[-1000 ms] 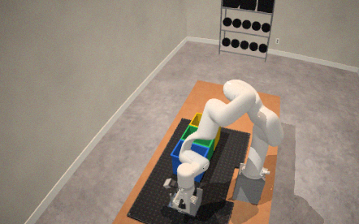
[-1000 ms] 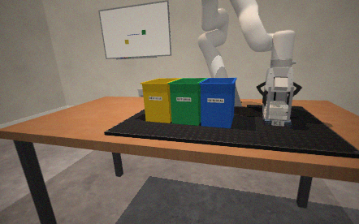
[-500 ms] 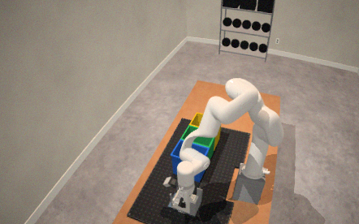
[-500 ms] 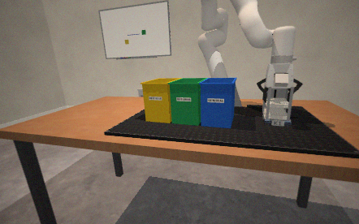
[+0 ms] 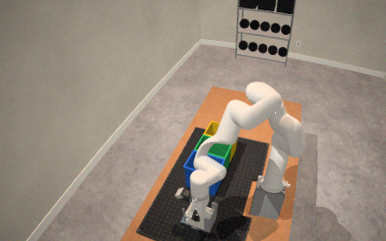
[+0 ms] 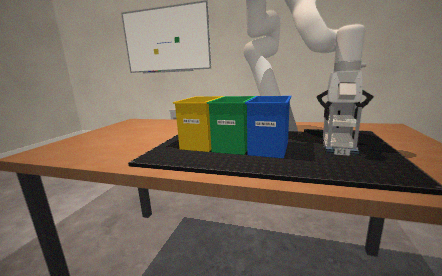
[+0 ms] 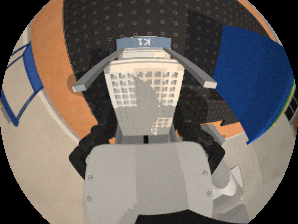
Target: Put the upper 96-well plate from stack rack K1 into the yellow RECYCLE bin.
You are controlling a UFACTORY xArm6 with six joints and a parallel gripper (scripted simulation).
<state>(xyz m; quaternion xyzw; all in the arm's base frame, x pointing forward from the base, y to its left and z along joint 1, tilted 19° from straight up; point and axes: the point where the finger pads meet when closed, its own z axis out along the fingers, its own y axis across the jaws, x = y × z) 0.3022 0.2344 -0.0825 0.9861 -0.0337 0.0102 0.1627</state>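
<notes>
The stack rack K1 (image 6: 342,140) stands on the black mat at the right, with its K1 label low on the front. My gripper (image 6: 344,119) is straight above it and is shut on the upper 96-well plate (image 6: 344,120), a white gridded plate, at the rack's top level. In the wrist view the plate (image 7: 144,92) fills the space between my two black fingers, with the K1 label (image 7: 144,42) beyond it. The lower plate (image 6: 342,135) sits on the rack below. The yellow RECYCLE bin (image 6: 194,123) stands leftmost of the three bins.
A green bin (image 6: 230,124) and a blue bin (image 6: 268,125) stand side by side to the right of the yellow one; the blue bin is nearest the rack. All three stand upright. The arm's base (image 5: 276,183) stands on the table behind the mat.
</notes>
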